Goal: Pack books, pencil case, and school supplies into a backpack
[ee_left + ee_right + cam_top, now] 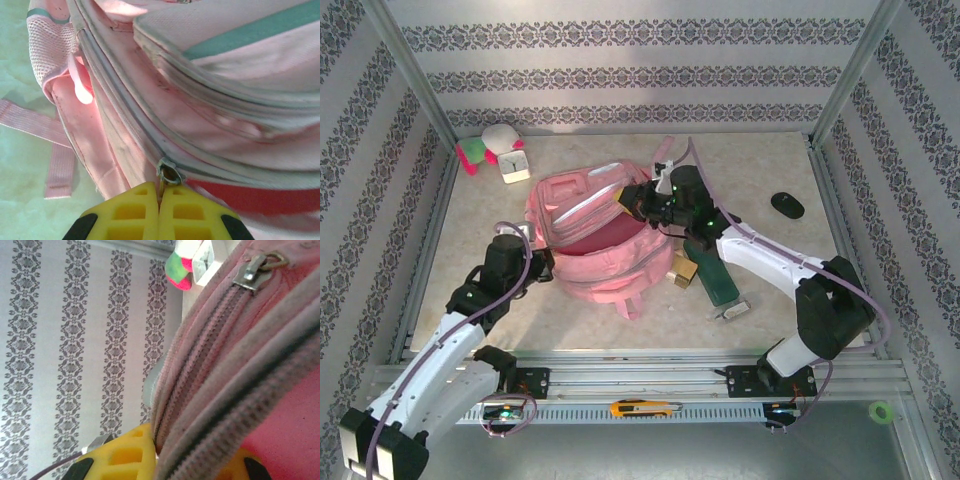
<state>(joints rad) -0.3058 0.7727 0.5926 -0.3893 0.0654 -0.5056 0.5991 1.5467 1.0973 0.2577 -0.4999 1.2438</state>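
The pink backpack lies mid-table, its main pocket gaping and showing dark red lining. At its left side my left gripper is shut on a metal zip pull, the yellow fingers pressed together under it. My right gripper is shut on the backpack's zip-edged rim at the upper right and holds it up. To the right of the pack lie the dark green pencil case, a gold-tan box and a small silver gadget. The book is out of view.
A black oval object lies at the right. A white clock and a plush toy sit at the back left. An orange utility knife and a green tape roll rest on the front rail.
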